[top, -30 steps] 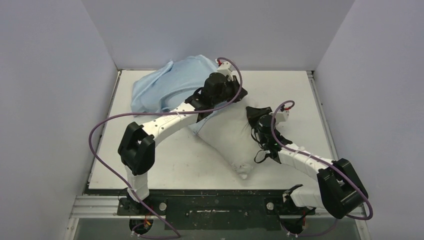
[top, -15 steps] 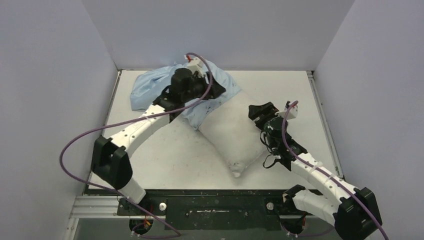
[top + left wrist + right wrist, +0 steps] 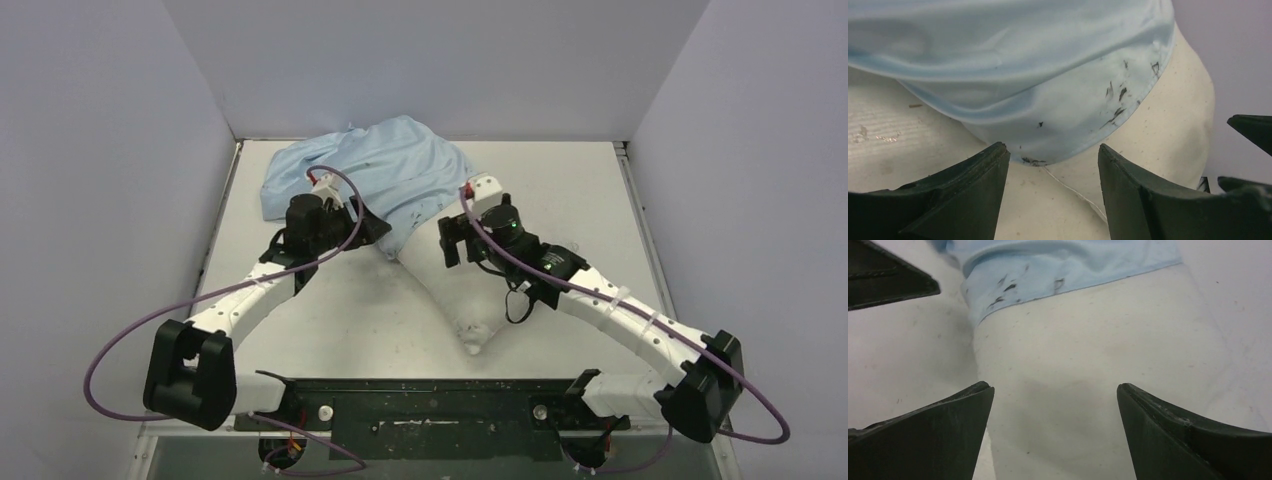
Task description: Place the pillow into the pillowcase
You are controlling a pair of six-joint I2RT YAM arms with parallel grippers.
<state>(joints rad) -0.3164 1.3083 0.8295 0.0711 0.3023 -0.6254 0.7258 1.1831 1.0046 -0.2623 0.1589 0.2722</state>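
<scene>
Surveying from overhead: white table (image 3: 600, 200), walled on three sides, both arms reaching in from the near edge.

- Pillow (image 3: 455, 290) lies on a diagonal, one bare corner pointing toward the near edge, its far end tucked inside the pillowcase (image 3: 390, 170). Judged about half in: the near part is uncovered.
- Pillowcase is bunched toward the far-left of the table, with its open mouth draped over the pillow's far end. That slack probably sits there because the cloth has nothing drawing it down the cushion.
- Left gripper (image 3: 375, 228) sits low at the left side of the mouth, its jaws parted and holding nothing. The wrist view shows the blue hem (image 3: 1143, 95) just beyond the fingertips.
- Right gripper (image 3: 448, 242) hovers over bare pillow on the other side, with its jaws spread wide and empty. The hem lies ahead of it.
- The arms flank the mouth, one per side, which reads as lining up for a fresh hold on the hem, to pull it evenly toward the near corner.
- Small dark smudges (image 3: 1115, 95) mark the hem.
</scene>
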